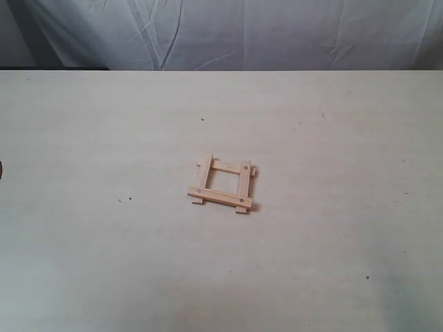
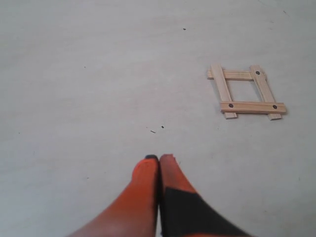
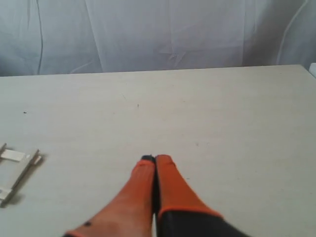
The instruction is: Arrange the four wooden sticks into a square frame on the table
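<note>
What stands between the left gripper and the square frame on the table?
Nothing visible does. Only open table lies between the left gripper, its jaws shut, and the square frame.

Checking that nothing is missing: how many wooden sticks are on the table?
4. They form one square: far stick, near stick, left stick, right stick. None appears hidden.

Four wooden sticks (image 1: 220, 196) lie mid-picture in the exterior view, making one square frame (image 1: 243, 181) on one table (image 1: 104, 242). I count three dark holes (image 2: 230, 105), perhaps a fourth; it is hard to tell. Two hands: left hand (image 2: 159, 158), right hand (image 3: 152, 159).
</note>
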Available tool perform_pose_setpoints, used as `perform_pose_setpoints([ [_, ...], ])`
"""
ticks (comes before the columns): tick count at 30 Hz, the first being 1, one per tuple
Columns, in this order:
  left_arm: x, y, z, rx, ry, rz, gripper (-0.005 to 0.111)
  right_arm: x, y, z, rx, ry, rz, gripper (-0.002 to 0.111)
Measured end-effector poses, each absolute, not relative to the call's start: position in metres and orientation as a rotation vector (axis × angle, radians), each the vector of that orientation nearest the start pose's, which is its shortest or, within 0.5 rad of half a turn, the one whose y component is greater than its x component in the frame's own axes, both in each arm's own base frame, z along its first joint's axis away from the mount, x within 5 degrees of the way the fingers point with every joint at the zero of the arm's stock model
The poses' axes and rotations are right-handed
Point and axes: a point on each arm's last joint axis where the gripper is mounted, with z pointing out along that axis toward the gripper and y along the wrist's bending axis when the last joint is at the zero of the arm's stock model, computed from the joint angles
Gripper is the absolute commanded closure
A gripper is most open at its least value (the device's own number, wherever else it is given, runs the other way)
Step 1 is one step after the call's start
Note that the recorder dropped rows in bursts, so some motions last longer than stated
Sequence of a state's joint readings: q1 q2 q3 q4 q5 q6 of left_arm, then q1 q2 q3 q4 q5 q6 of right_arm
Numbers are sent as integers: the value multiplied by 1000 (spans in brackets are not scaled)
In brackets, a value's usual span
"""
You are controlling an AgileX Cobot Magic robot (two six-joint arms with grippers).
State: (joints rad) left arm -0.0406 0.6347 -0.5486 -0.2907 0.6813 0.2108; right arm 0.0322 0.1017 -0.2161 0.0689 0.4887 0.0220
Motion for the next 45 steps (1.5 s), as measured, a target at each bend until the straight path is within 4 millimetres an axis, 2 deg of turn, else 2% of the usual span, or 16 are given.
perform_pose_setpoints([
  [6, 116, -21, 289, 125, 2224, -234, 107, 50, 2, 214, 49, 1824, 66, 109],
  [13, 116, -21, 289, 125, 2224, -234, 107, 52, 1, 182, 62, 1884, 56, 109],
  [15, 116, -21, 289, 125, 2224, -234, 107, 52, 1, 179, 67, 1886, 55, 109],
  [39, 116, -21, 289, 125, 2224, -234, 107, 53, 1, 180, 75, 1864, 59, 109],
  [45, 111, -15, 289, 204, 2118, -97, 107, 53, 1, 180, 75, 1865, 59, 109],
])
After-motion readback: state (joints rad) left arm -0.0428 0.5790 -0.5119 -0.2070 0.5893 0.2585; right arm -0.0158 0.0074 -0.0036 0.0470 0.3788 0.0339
